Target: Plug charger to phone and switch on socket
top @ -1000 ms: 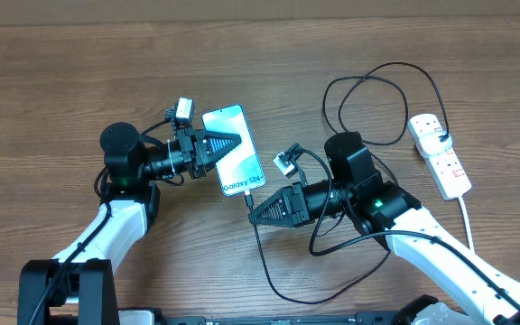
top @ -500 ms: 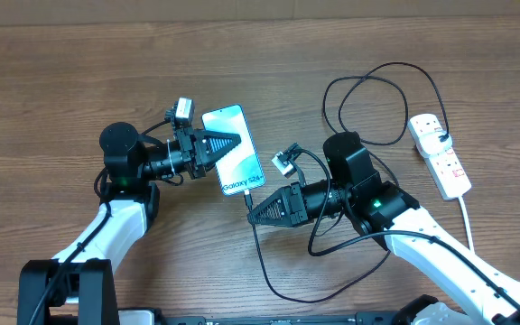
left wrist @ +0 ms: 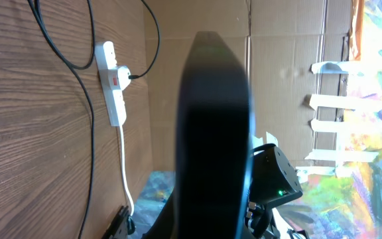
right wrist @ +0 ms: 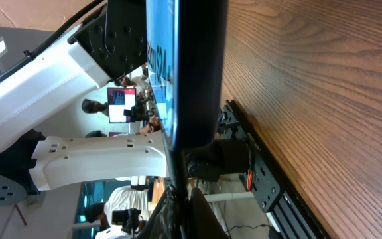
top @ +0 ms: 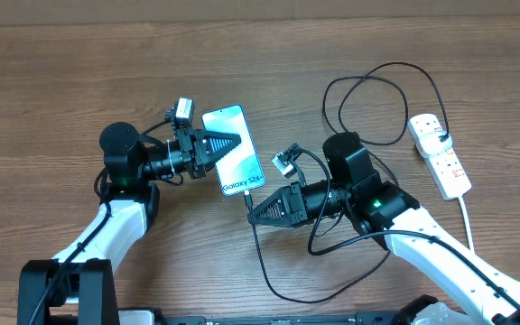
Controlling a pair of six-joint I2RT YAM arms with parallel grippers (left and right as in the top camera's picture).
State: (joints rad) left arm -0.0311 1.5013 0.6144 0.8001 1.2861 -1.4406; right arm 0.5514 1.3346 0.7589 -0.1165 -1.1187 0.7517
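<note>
The phone (top: 242, 167), centre-left, is rigid and slick, under the clenched left claw (top: 237, 142). The limp charger (top: 262, 257): hold its stiff tip (top: 250, 195) at the phone's lower edge, where the clenched right claw (top: 250, 216) possibly pinches it.
</note>
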